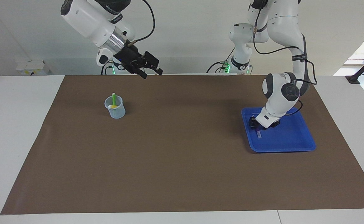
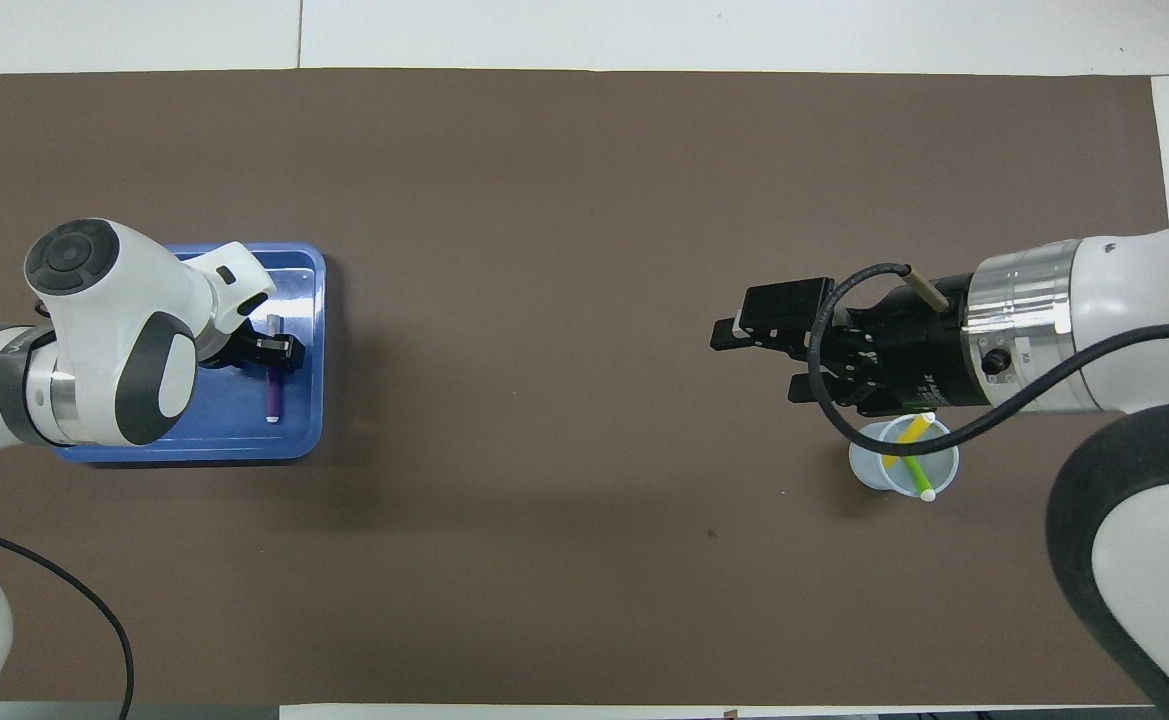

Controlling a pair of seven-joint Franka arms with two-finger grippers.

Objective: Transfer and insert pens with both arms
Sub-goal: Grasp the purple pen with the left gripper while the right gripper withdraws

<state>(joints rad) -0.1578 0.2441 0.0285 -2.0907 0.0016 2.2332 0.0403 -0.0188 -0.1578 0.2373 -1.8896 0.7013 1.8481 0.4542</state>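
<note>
The purple pen (image 1: 258,134) (image 2: 272,390) lies flat in the blue tray (image 1: 289,140) (image 2: 194,440) at the left arm's end of the table. My left gripper (image 1: 252,123) (image 2: 275,350) is down in the tray, right over the pen near its pale end. The green pen (image 1: 114,99) (image 2: 914,477) and the yellow pen (image 1: 113,106) (image 2: 910,431) stand in a clear plastic cup (image 1: 115,112) (image 2: 879,470) at the right arm's end. My right gripper (image 1: 152,75) (image 2: 756,365) is open and empty, raised in the air beside the cup.
A brown mat (image 1: 182,161) (image 2: 564,200) covers most of the white table (image 1: 16,140). Black cables hang from both arms. A black clamp (image 1: 354,77) sits at the table's corner by the left arm.
</note>
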